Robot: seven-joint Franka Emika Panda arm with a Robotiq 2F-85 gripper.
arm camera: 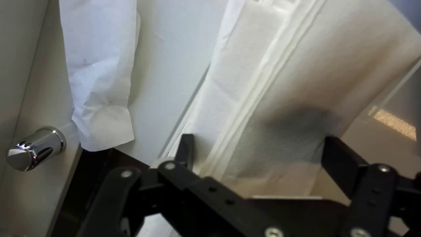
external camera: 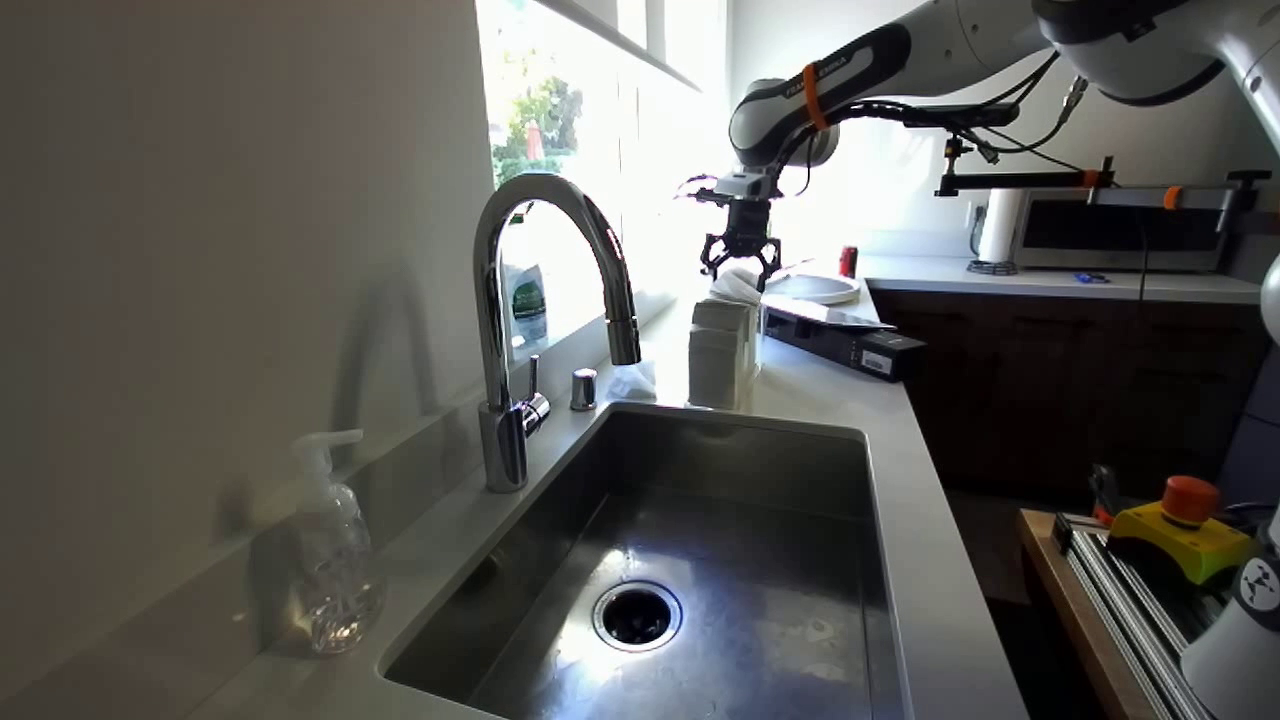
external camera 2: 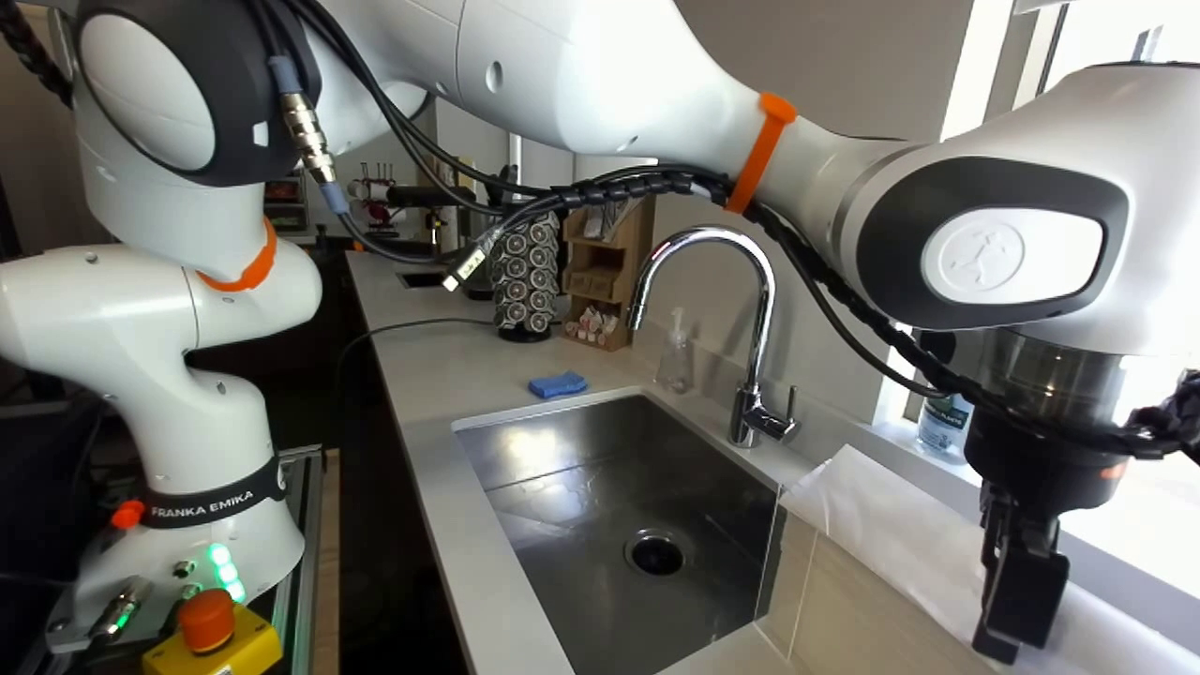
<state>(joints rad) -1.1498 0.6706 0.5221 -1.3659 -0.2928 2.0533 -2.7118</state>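
Tool [arm camera: 258,143], spread wide, hangs over folded paper napkins [arm camera: 283,98] at center-right of the wrist frame; a clear holder [external camera 2: 792,572] apparently props them upright.

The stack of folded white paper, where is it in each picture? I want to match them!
In an exterior view: the stack of folded white paper stands just right of centre, beyond the sink.
In an exterior view: the stack is at the lower right, partly behind the jaws.
In the wrist view: the stack runs from the upper right down between the open jaws.
Landmark in all three: the jaws.
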